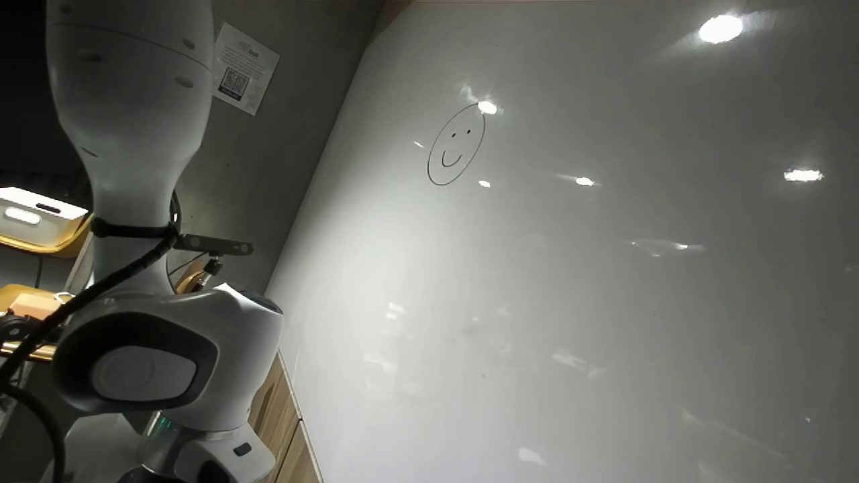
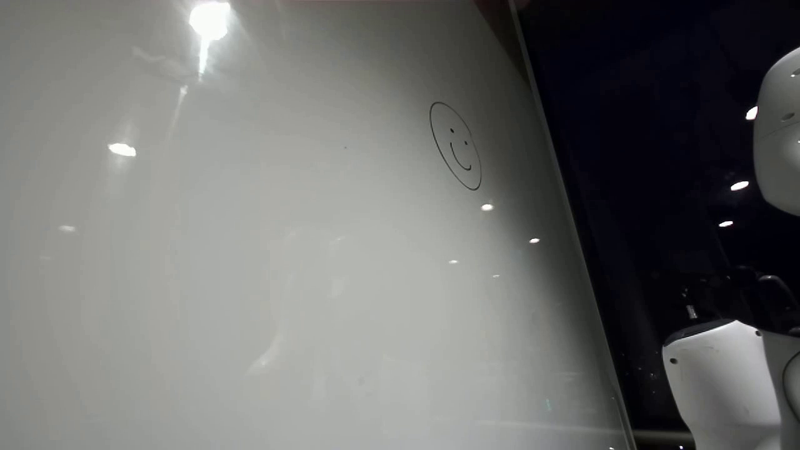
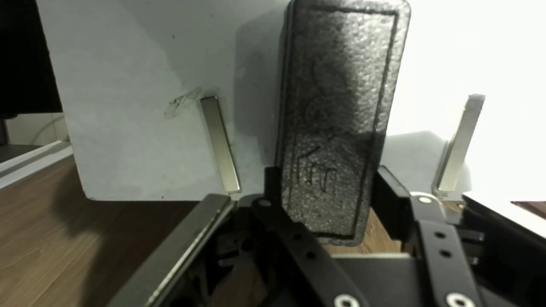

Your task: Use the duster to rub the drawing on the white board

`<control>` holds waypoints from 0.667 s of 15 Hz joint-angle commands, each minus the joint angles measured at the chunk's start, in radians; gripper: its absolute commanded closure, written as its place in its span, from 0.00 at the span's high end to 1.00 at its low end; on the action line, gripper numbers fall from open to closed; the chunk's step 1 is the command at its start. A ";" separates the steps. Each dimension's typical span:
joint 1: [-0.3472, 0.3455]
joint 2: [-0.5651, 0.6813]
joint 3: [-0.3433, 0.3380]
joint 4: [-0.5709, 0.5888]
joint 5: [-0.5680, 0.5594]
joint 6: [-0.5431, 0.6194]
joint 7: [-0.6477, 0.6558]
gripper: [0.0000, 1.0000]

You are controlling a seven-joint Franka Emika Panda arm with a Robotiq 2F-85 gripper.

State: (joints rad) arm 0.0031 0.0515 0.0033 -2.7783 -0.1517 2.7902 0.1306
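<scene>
Dark-grey duster (image 3: 341, 119) tight in tool (image 3: 327, 187).

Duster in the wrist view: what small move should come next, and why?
Probably ease the duster gently back from the white panel behind it: the gripper is closed on its long sides, and the drawing on the board shows whole, not yet rubbed.

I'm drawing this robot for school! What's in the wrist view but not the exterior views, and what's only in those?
Only the wrist view: the dark grey, oblong, textured duster, gripped between the black jaws, and two slim silver metal bars.

Only the exterior views: the thin black smiley-face drawing and the rounded white robot arm.

Both: something flat and white, though I can't tell whether the wrist view's white panel is the large, glossy white board.
</scene>
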 commanded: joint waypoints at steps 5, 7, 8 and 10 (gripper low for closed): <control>0.033 -0.177 0.032 0.019 0.049 -0.082 -0.013 0.29; 0.048 -0.255 0.050 0.033 0.066 -0.118 -0.023 0.29; 0.057 -0.331 0.057 -0.003 0.075 -0.129 -0.028 0.29; 0.078 -0.403 0.070 0.038 0.099 -0.187 -0.039 0.29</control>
State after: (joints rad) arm 0.0551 -0.1959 0.0563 -2.7435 -0.0960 2.6936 0.1238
